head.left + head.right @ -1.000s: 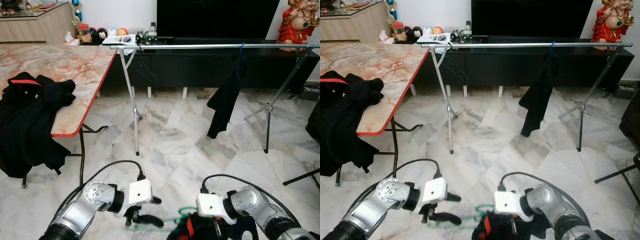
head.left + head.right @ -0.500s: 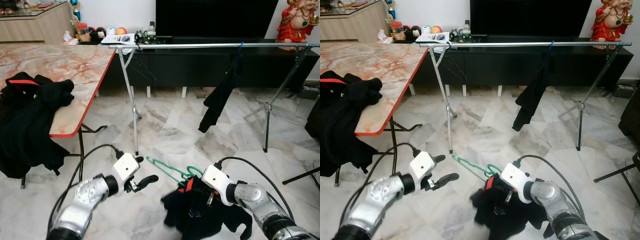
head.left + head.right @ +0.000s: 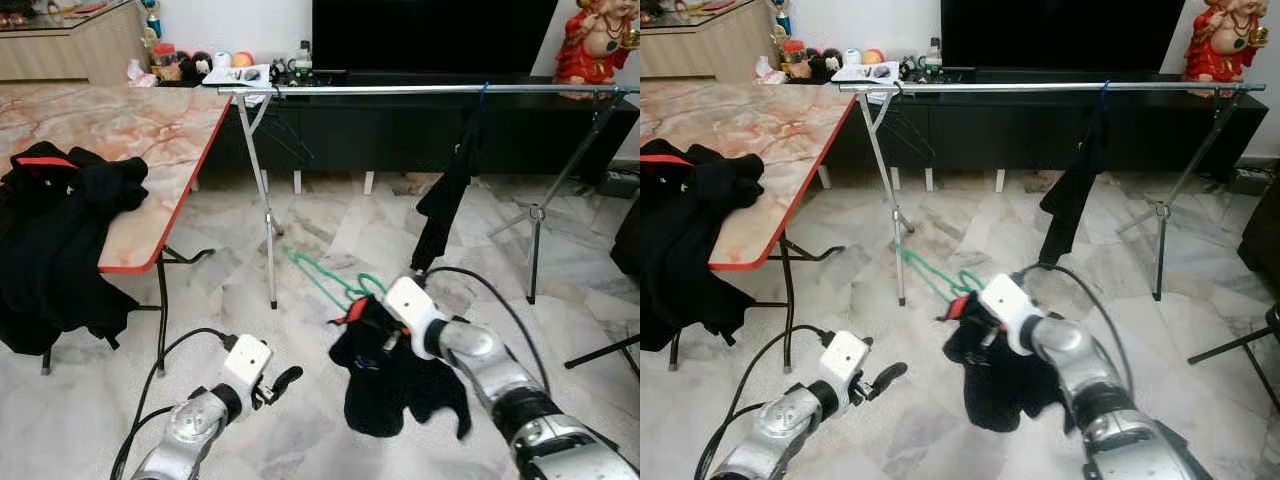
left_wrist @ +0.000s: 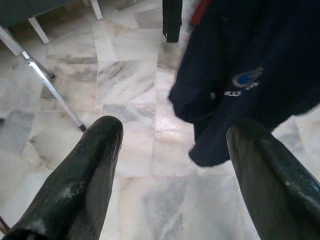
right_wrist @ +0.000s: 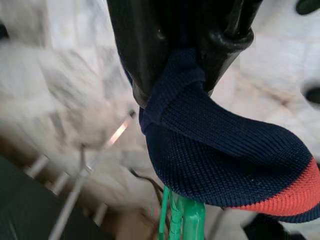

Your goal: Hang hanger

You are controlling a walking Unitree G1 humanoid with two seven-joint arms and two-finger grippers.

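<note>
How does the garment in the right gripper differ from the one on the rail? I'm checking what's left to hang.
The held garment rides a green hanger, carried low by the right gripper; the hung garment dangles from the rail on a blue hook. The held one shows red trim. Both are dark.

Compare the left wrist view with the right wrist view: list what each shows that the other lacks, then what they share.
Left wrist view alone: the left gripper with its fingers spread open, and a logo on the dark garment. Right wrist view alone: the right gripper clamped on the garment's knit collar, its orange-red stripe, and the green hanger. Shared: the garment, the marble floor and a metal rack leg.
</note>
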